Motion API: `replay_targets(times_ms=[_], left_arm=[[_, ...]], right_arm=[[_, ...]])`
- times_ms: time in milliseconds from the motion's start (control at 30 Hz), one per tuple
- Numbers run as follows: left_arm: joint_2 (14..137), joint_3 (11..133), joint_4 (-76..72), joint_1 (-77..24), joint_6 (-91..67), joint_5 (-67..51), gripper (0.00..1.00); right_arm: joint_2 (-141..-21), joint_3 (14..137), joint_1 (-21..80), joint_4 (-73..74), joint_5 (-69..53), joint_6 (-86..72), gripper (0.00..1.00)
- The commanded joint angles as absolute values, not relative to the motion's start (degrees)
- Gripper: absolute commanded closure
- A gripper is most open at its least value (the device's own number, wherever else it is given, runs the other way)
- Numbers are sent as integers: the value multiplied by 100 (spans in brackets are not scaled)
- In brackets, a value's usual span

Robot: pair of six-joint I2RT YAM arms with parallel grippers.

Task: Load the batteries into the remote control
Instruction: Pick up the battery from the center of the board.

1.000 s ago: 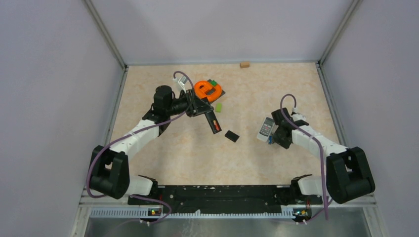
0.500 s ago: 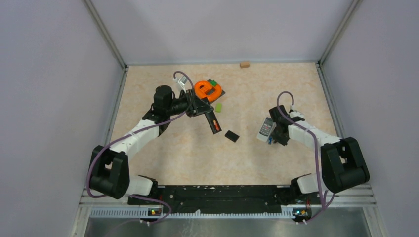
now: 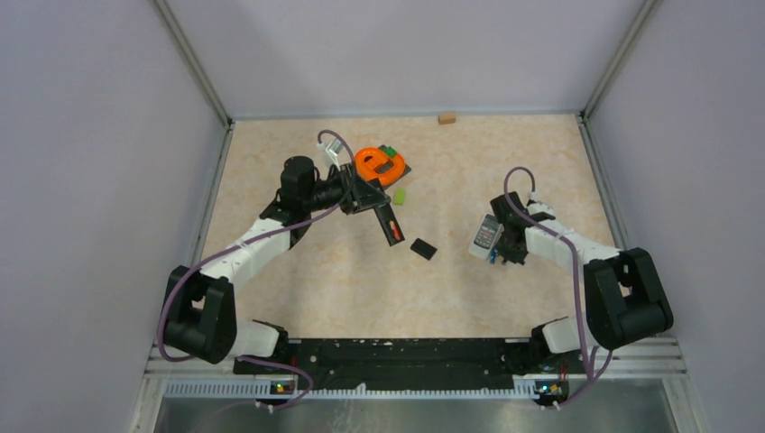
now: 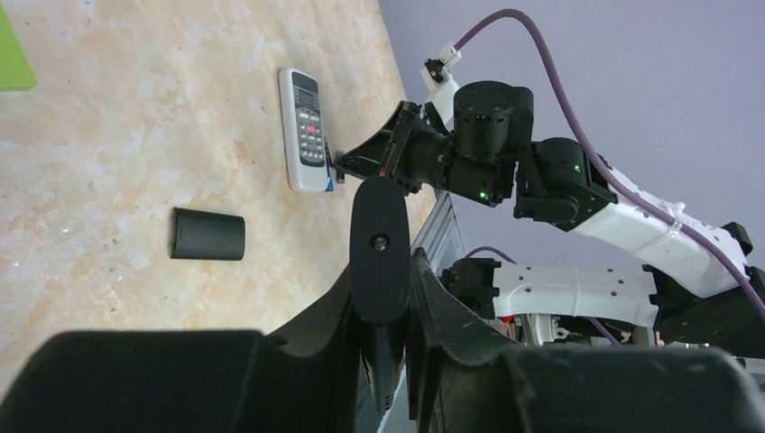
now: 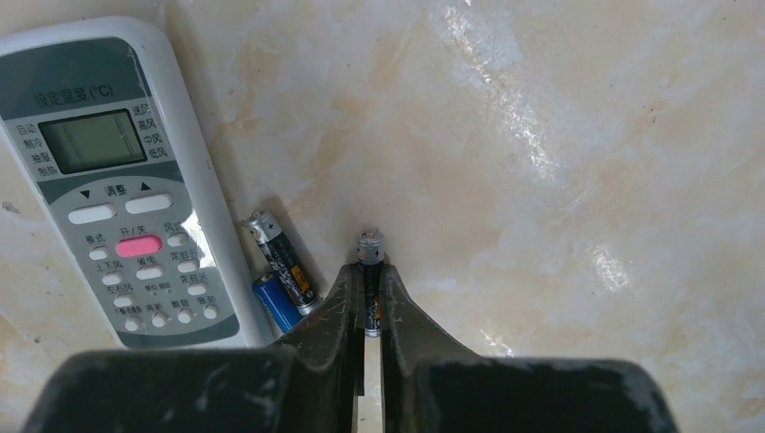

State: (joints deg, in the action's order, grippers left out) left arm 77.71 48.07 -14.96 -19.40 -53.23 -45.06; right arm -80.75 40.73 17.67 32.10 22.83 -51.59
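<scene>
Risks first.
- The right gripper [image 5: 367,275] pinches the held battery [image 5: 370,245] between narrow tips, along its length, with its capped end poking out past them. A round, slick body in such a thin grip could swivel or squirt out on the lift. I cannot tell whether it is clear of the table [image 5: 559,135].
- Two loose batteries [image 5: 287,264] lie just beside the fingers, against the edge of the white remote [image 5: 117,180]. A sideways drift on the way up could set them rolling.
- The black remote [image 4: 379,225] is gripped at one end only and sticks out tilted over the table. I judge that pressing a cell into it could lever it round in the grip.
- The battery cover [image 4: 207,234] lies on the table between the arms, in the path of a low transfer.
- Polarity: I cannot read which end is which from here.

Fingers.
- Right: closed tight on the held battery, nothing else touched as far as I can see.
- Left gripper [image 4: 386,302]: narrow, clamped on the black remote, well apart from the right arm.
</scene>
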Motion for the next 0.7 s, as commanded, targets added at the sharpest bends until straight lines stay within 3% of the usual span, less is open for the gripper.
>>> replay_targets(times_ms=[0, 367, 667], left_arm=[[7617, 4903, -1928, -1978, -5431, -4604, 100], [7838, 4965, -2113, -2211, -5514, -4628, 100], [8085, 4879, -2602, -2347, -5888, -4855, 100]], right_arm=[[-8039, 4138, 1714, 2911, 2146, -5068, 100], [-7124, 5394, 3050, 3644, 3137, -5070, 100], [-6340, 5764, 4998, 1746, 2909, -3379, 100]])
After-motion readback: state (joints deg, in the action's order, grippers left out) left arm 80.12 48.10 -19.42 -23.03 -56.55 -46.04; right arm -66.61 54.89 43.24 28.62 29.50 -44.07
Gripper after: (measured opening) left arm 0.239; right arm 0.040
